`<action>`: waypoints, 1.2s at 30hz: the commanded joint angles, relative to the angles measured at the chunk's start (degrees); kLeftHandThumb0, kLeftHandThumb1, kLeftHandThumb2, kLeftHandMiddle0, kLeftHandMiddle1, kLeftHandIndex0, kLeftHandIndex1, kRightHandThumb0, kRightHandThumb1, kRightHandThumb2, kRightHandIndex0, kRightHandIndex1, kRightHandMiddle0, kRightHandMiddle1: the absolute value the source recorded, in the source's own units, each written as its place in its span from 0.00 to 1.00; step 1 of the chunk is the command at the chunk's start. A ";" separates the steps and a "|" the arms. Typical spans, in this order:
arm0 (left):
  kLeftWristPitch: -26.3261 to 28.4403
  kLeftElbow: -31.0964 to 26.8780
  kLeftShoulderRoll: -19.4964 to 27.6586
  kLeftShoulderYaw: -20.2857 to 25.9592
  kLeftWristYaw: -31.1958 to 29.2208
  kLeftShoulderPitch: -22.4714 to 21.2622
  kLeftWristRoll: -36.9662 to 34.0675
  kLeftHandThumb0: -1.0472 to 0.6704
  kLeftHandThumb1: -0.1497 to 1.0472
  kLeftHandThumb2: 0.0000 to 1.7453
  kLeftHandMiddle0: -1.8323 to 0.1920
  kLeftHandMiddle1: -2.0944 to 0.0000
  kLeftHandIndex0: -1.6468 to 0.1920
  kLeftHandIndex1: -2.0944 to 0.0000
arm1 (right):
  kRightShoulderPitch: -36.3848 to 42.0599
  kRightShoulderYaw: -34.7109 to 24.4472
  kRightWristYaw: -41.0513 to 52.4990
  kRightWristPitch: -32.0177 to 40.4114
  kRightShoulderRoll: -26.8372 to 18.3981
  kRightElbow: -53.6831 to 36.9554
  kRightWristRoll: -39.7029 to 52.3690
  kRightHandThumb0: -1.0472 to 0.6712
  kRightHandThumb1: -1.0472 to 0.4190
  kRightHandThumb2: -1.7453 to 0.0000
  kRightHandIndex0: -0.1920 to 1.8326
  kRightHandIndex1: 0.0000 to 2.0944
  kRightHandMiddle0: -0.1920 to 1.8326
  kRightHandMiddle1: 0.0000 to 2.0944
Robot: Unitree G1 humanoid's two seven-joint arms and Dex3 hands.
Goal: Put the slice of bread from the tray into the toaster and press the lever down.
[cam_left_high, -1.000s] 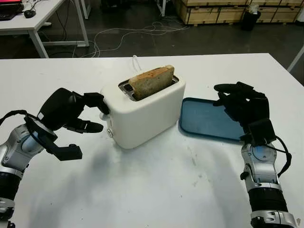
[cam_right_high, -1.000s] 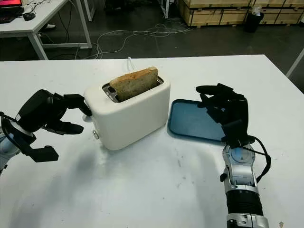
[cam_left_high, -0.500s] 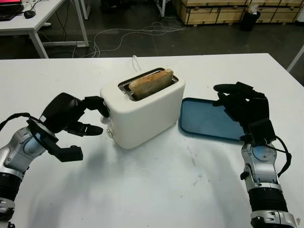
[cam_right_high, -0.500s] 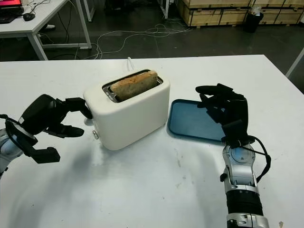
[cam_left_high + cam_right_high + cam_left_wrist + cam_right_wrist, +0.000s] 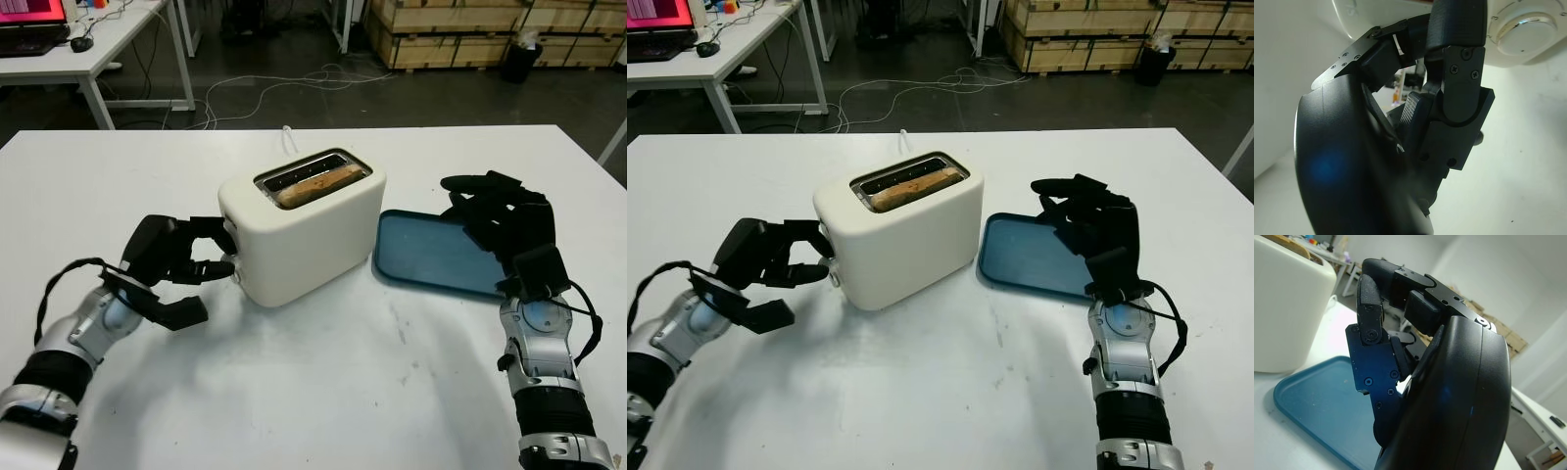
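The white toaster [image 5: 304,235] stands mid-table with the slice of bread [image 5: 315,184] sunk low in its slot. At the toaster's left end my left hand [image 5: 217,250] has its fingers [image 5: 1454,58] curled above and below the lever, which is hidden between them. The round dial [image 5: 1520,29] shows just beside them. The blue tray [image 5: 431,257] lies to the right of the toaster with nothing on it. Raised over the tray's right end, my right hand [image 5: 490,201] is mostly closed and holds nothing.
The white table [image 5: 343,392] has free room in front of the toaster. A white cord [image 5: 287,135] runs from the toaster's back toward the far edge. Beyond the table are a desk [image 5: 98,49], floor cables and wooden crates [image 5: 460,29].
The bread has dropped from standing tall to low in the slot. My left hand has moved down at the toaster's left end. The right hand has stayed where it was.
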 commanded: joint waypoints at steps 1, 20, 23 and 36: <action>10.40 10.99 -4.50 -10.91 -8.00 6.06 10.88 0.00 0.89 0.12 0.13 0.53 0.13 0.96 | -1.10 -0.88 0.80 -1.03 -0.83 0.58 1.40 0.38 0.09 0.87 0.49 0.56 0.59 0.22; 2.15 5.87 -0.82 -11.63 -7.38 4.17 5.06 0.00 0.89 0.16 0.13 0.50 0.12 0.99 | -1.29 -0.42 0.54 -1.08 -0.86 0.60 0.10 0.39 0.09 0.86 0.50 0.59 0.56 0.26; -3.41 2.37 -0.11 -8.29 -6.44 3.77 -0.16 0.00 0.89 0.19 0.16 0.45 0.11 0.99 | -1.24 -0.41 0.63 -1.00 -0.50 0.52 0.47 0.39 0.09 0.87 0.50 0.57 0.56 0.26; -5.36 -16.72 0.63 8.00 -7.84 4.93 -11.29 0.00 0.89 0.27 0.26 0.27 0.10 1.00 | -1.08 -0.25 -0.24 -1.15 0.35 0.40 0.42 0.38 0.09 0.86 0.50 0.57 0.57 0.24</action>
